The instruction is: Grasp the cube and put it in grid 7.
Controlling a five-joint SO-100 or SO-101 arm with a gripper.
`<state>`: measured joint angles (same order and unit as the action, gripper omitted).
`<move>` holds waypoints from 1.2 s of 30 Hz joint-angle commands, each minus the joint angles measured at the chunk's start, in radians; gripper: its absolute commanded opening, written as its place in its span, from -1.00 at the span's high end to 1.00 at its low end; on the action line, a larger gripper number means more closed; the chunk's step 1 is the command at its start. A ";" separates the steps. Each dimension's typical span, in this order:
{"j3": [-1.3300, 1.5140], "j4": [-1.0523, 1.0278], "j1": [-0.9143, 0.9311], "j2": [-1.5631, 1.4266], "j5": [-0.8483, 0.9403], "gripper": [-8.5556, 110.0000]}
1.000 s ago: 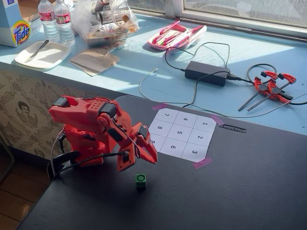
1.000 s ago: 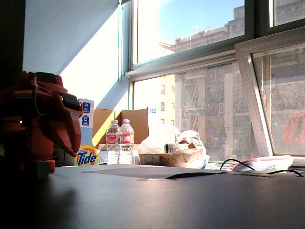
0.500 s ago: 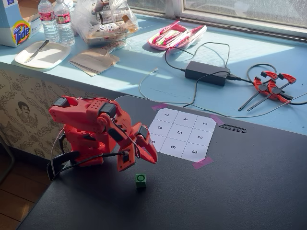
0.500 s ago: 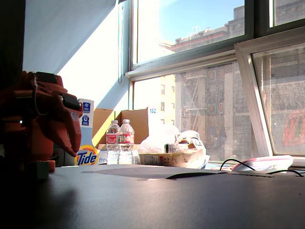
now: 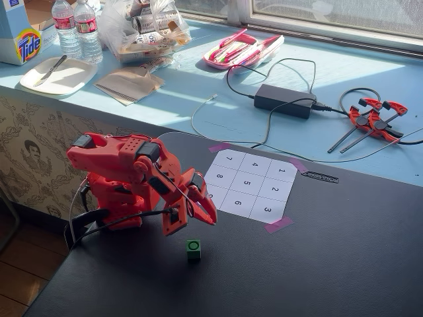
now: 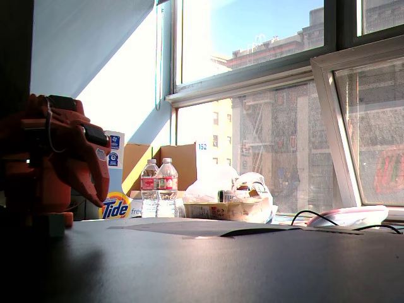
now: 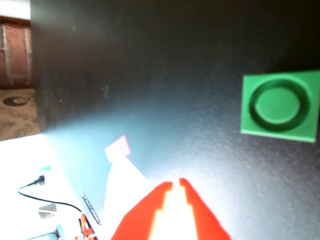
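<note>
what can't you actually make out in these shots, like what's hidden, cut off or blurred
- Bottom-left corner cell of the numbered sheet: in a fixed view, the arm covers it, digit unreadable.
- Cube: in the wrist view its right edge is cut off by the frame.
- Hand: wrist view shows blurred, overexposed tips nearly together; shut or ajar is unclear.
- The low fixed view shows neither cube nor digits; the sheet lies edge-on.

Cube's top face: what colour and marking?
Bright green with a dark ring, clearest in the wrist view: cube.

On the blue ledge beyond the black tabletop: a Tide box, two water bottles, a black power adapter, red clamps.
</note>
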<state>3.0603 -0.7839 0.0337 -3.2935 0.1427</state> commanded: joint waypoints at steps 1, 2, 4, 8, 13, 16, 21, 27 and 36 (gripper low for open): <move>0.071 -0.006 0.014 -0.009 -0.011 0.85; 0.069 -0.006 0.020 -0.011 -0.017 0.85; 0.064 -0.003 0.023 -0.002 0.012 0.85; -0.015 0.003 0.048 0.046 0.037 0.85; -0.258 -0.044 0.057 0.146 0.037 0.85; -0.456 -0.103 0.080 0.227 0.051 0.85; -0.770 -0.268 0.156 0.399 0.179 0.82; -0.874 -0.439 0.319 0.606 0.503 0.58; -0.877 -0.580 0.420 0.773 0.746 0.36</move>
<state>2.2181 -1.3560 0.4326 -2.5449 0.8376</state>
